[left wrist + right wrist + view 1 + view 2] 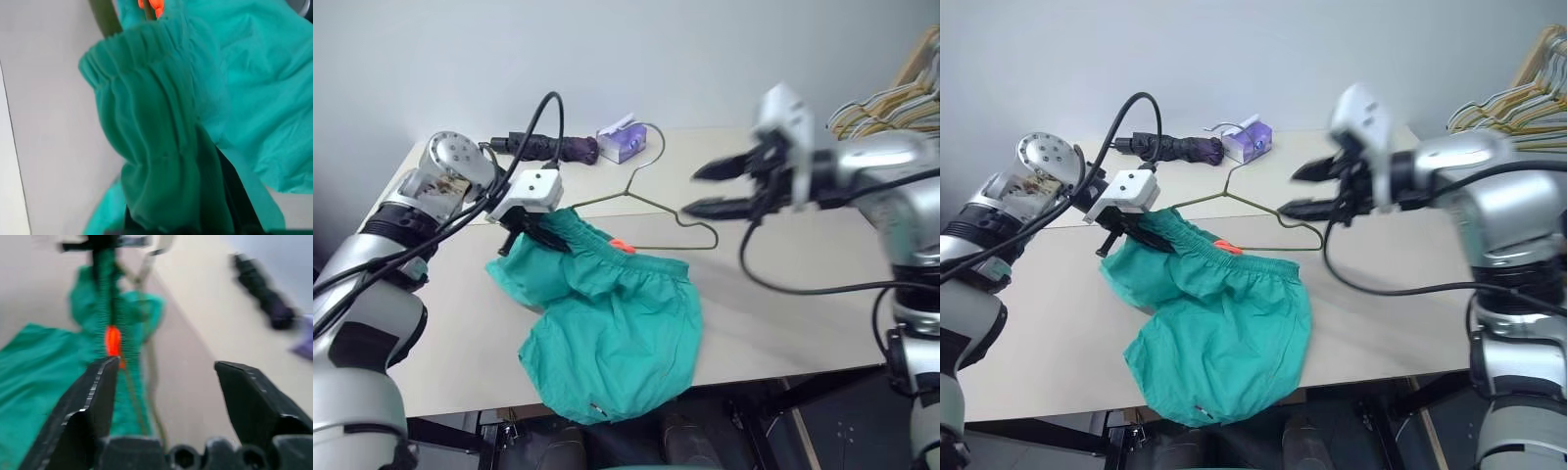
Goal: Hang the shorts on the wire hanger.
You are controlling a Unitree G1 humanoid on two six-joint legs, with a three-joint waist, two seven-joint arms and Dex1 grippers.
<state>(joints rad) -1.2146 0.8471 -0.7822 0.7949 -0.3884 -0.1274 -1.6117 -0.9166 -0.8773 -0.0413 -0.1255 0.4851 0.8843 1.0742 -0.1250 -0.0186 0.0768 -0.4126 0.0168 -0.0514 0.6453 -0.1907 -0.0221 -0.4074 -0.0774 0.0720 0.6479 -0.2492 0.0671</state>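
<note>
On the table (773, 294), the shorts (617, 333) lie spread with the lower edge reaching the near rim, and the gathered waistband end is lifted off the surface. Beyond them the wire hanger (651, 201) is held up off the table, its hook pointing toward the far edge; its lower bar runs just beside the waistband and the orange-red tag (625, 246), and one corner appears tucked under the cloth, though whether the wire has entered the waistband cannot be told. Left hand (536, 233): clamped on the waistband, holding it raised; the left wrist view confirms bunched elastic between the fingers. Right hand (705, 191): fingers spread wide, holding nothing, poised above the hanger's right corner and apart from it.

Judged step: the waistband is secured, the hanger already brought to it. The next move likely calls for the right hand to go to the right side of the waistband and grip the cloth
</note>
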